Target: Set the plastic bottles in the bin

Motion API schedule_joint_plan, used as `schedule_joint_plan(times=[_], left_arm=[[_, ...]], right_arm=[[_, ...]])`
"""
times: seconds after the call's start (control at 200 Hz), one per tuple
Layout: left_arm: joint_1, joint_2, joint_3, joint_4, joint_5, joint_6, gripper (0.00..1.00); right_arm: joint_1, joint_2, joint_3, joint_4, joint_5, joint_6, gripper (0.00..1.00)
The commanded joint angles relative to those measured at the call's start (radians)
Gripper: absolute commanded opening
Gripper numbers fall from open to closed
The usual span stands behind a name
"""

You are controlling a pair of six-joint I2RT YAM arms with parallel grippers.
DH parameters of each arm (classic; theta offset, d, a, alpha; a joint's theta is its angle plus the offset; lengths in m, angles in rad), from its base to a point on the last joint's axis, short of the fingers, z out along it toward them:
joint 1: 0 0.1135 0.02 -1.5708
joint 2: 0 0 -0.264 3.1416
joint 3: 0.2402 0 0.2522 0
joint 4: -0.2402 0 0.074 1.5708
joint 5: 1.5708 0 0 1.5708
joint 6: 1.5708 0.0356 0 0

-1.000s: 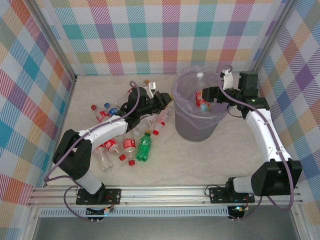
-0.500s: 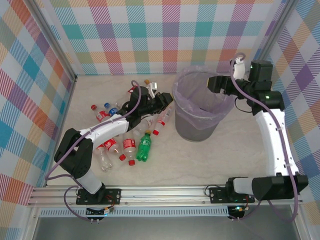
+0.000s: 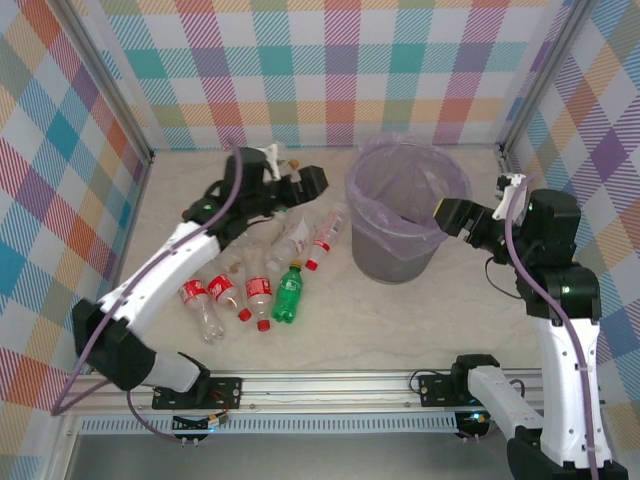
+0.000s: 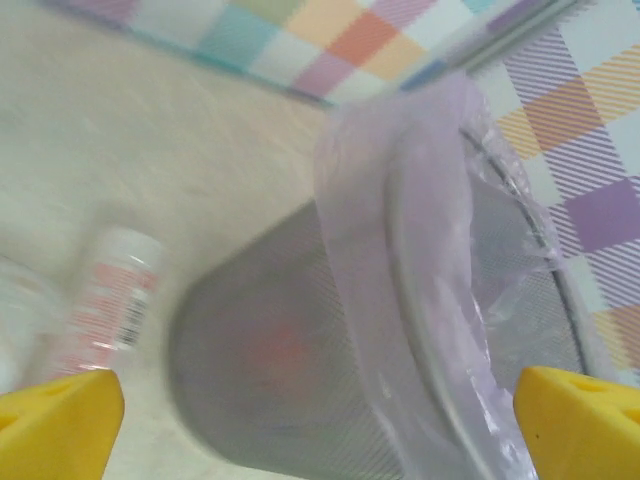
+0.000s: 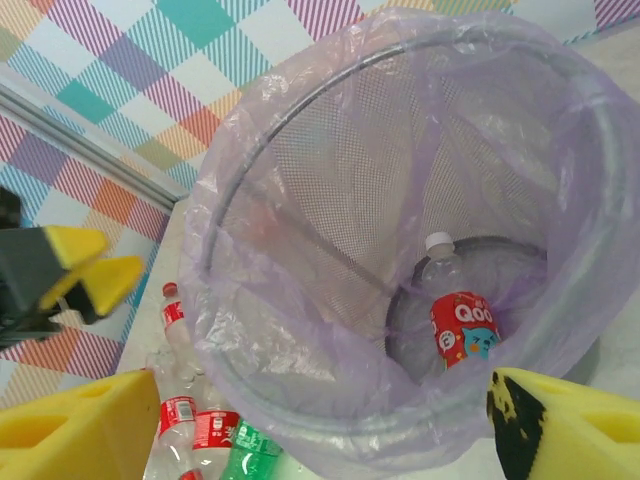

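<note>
The bottle [image 5: 462, 325] inside the bin [image 5: 300, 200] reads "Qoo".

Bottles [image 3: 258, 295] left of bin [image 3: 385, 262] on table [image 3: 400, 330]; another bottle [image 5: 460, 325] inside.

Right gripper [image 3: 446, 213] now outside the bin [image 3: 385, 262], left gripper [image 3: 316, 181] higher.

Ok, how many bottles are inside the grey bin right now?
1: a clear plastic bottle with white cap and red label, at the bottom of the round grey lavender-lined bin. Liner folds may hide others.
</note>
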Motion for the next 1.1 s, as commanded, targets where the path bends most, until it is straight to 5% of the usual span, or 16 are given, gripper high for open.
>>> schedule_joint_plan(times=[0.0,0.27,0.46,0.68,1.095], left_arm=[[0.096,-0.096,-0.022,-0.308,-0.116,0.157,1.00],[0.443,-0.362,-0.278,-0.562,-0.250,0.220,1.00],[0.731,-0.423,-0.535,-0.448,-0.022,0.065,1.00],[0.760,-0.305,-0.702,-0.267,0.034,-0.049,0.95],[0.761,-0.280,-0.830,-0.150,-0.033,-0.115,0.80]], right_arm=[[-0.005,-0.055,-0.093,0.097,-0.015,0.085,0.86],[-0.006,-0.198,-0.291,0.261,0.043,0.121,0.87],[-0.005,-0.225,-0.331,0.289,0.117,0.109,0.88],[-0.005,-0.241,-0.304,0.223,0.151,0.061,0.88],[-0.006,-0.234,-0.320,0.240,0.122,0.053,0.88]])
